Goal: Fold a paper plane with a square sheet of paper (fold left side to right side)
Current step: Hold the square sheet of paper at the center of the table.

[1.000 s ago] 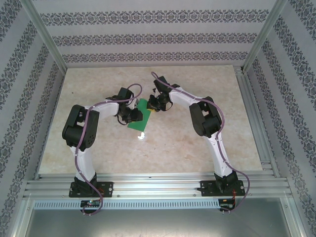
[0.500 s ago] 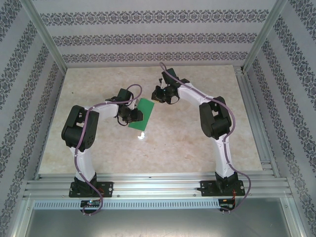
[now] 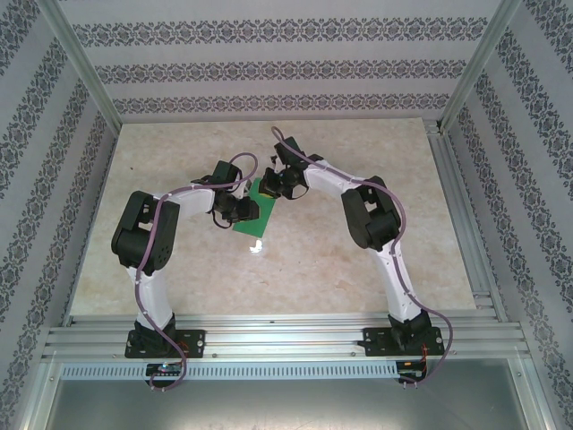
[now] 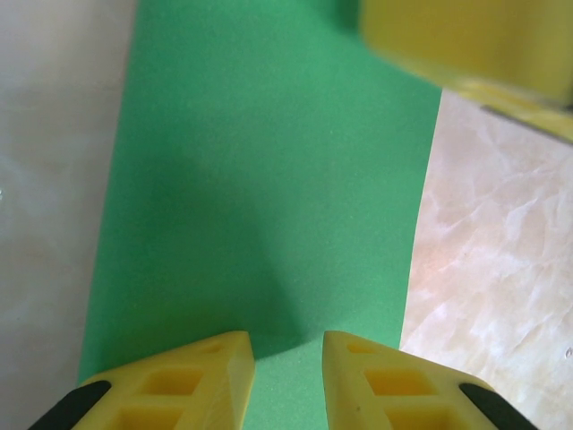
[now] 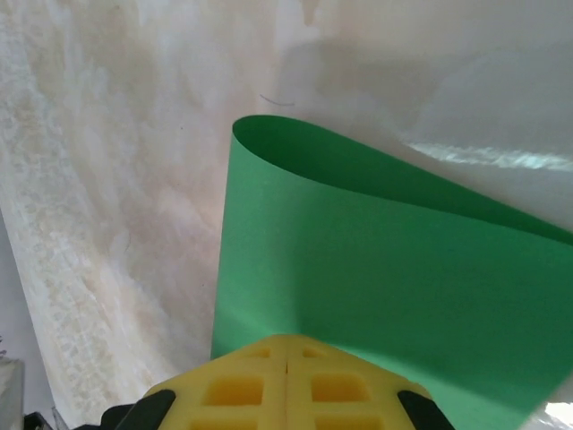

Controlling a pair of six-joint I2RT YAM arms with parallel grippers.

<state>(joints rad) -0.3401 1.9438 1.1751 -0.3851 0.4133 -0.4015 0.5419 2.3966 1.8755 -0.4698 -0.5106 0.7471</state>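
— Where is the paper?

— The green sheet lies on the pale marble table, near the middle and between the tips of the two arms. From above, part of it is hidden under the wrists.

— Does it lie flat?

— Not all of it. In the left wrist view it looks like a flat, upright green strip with straight long edges and table on both sides. In the right wrist view one side curves over in a soft, rounded loop, not pressed into a sharp crease, with one layer arching above another.

— What about the left gripper?

— It stands over the near end of the strip. Its yellow fingers are apart, with green paper showing in the gap and nothing between them. I cannot tell whether the tips touch the sheet.

— And the right gripper?

— Its fingers are closed tight, with only a thin seam between them. The tips sit right at the sheet, by the part that curves over. I cannot tell whether a layer of paper is pinched in that seam. The left wrist view shows it as a blurred yellow shape at the sheet's far right corner.
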